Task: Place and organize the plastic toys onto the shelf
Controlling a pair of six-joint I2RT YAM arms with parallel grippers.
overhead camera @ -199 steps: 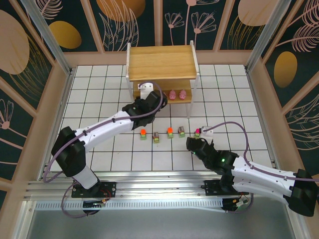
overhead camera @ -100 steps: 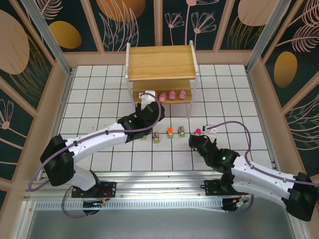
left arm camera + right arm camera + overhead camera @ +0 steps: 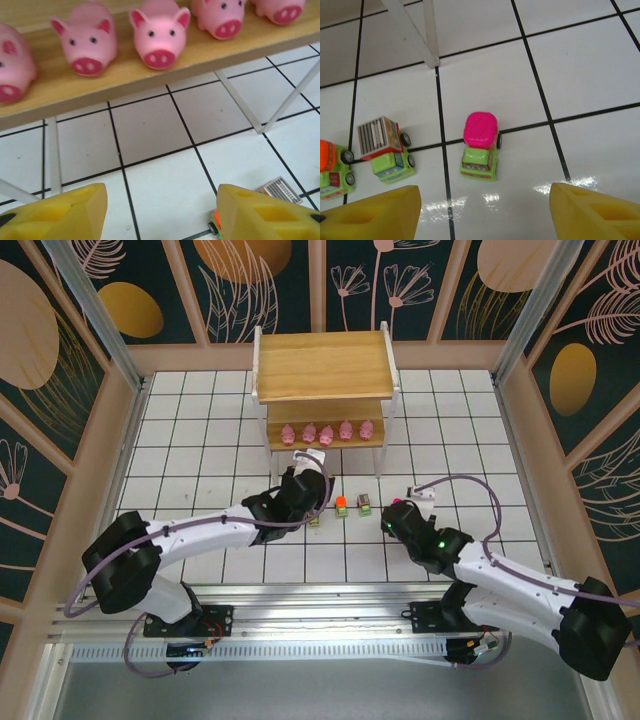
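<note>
Left gripper (image 3: 161, 210) and right gripper (image 3: 485, 210): jaws apart, empty. Magenta-topped vehicle (image 3: 480, 145) at frame centre; 5 pigs (image 3: 326, 431) on shelf (image 3: 322, 365), upper centre. Risk: off-centre closure rolls the wheeled vehicle away.

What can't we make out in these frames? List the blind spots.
- Top view: left arm overlaps a half-hidden vehicle and may cover others, so the count is unsure.
- Top view: shelf top tier hides the lower tier's rear.
- Left wrist view: wheeled toy mostly behind a pincer finger; leftmost pig cut by the frame edge.
- Right wrist view: orange-topped vehicle cut by the left edge.
</note>
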